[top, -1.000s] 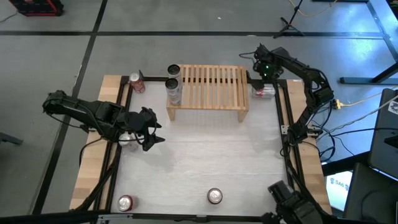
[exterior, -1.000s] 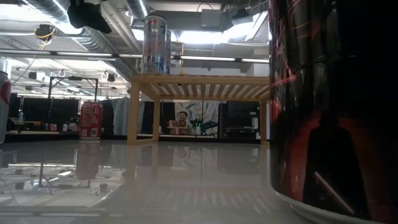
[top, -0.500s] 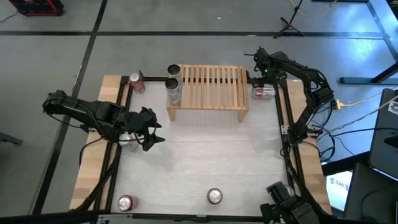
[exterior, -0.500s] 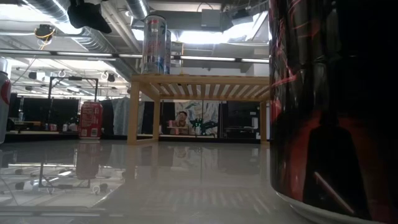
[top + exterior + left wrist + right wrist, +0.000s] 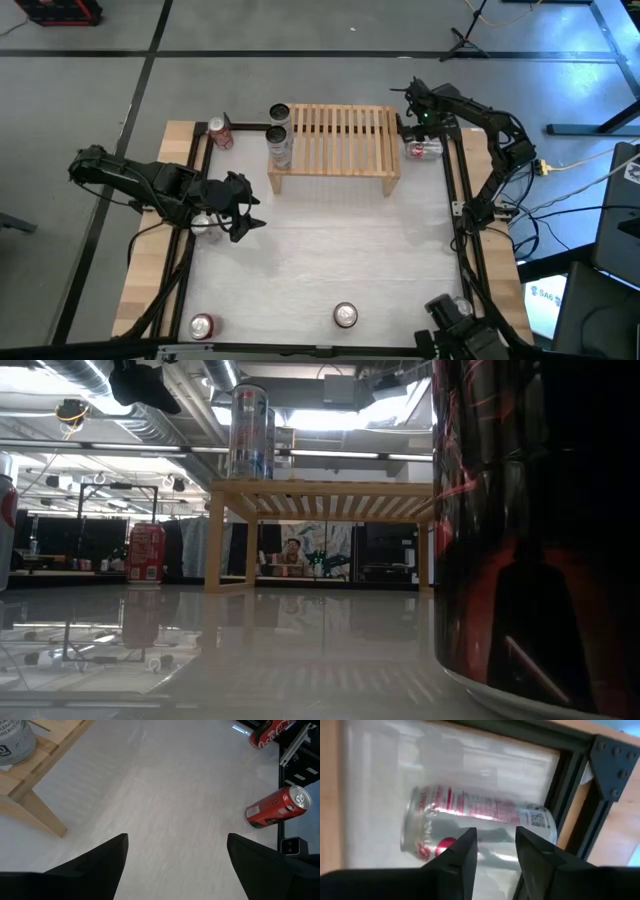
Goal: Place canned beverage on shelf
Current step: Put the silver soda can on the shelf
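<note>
The pale slatted wooden shelf [image 5: 335, 140] stands at the table's far middle, with two tall silver cans [image 5: 280, 132] upright on its left end. A red and silver can [image 5: 424, 148] lies on its side on the table right of the shelf. My right gripper [image 5: 418, 118] hovers above it, fingers [image 5: 457, 855] a narrow gap apart, the can [image 5: 475, 822] showing below them. My left gripper [image 5: 240, 205] waits wide open and empty [image 5: 175, 865] at the table's left, beside a can [image 5: 207, 226].
A red can [image 5: 220, 132] stands left of the shelf. Two cans [image 5: 202, 325] [image 5: 345, 315] stand at the near edge; one fills the low view's right [image 5: 540, 530]. A black frame rail [image 5: 570, 805] runs close beside the lying can. Open tabletop lies in front of the shelf.
My right gripper has turned and partly closed, staying above the lying can. The can has kept its place.
</note>
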Action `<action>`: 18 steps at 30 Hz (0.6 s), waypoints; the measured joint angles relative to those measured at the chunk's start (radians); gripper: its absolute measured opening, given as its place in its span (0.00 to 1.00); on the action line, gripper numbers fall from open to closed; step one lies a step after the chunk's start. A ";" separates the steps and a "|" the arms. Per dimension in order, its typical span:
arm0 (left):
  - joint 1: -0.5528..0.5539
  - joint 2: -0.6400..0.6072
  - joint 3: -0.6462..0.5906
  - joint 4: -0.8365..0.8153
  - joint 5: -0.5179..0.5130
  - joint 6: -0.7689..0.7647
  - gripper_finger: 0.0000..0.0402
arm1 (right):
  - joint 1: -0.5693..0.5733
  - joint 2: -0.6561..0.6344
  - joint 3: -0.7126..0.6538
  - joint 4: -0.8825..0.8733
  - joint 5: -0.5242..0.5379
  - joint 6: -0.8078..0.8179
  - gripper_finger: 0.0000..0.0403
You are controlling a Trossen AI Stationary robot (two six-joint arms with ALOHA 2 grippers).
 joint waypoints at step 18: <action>0.000 0.000 0.000 0.001 -0.007 0.000 0.82 | 0.005 0.001 -0.124 0.072 -0.036 0.028 0.30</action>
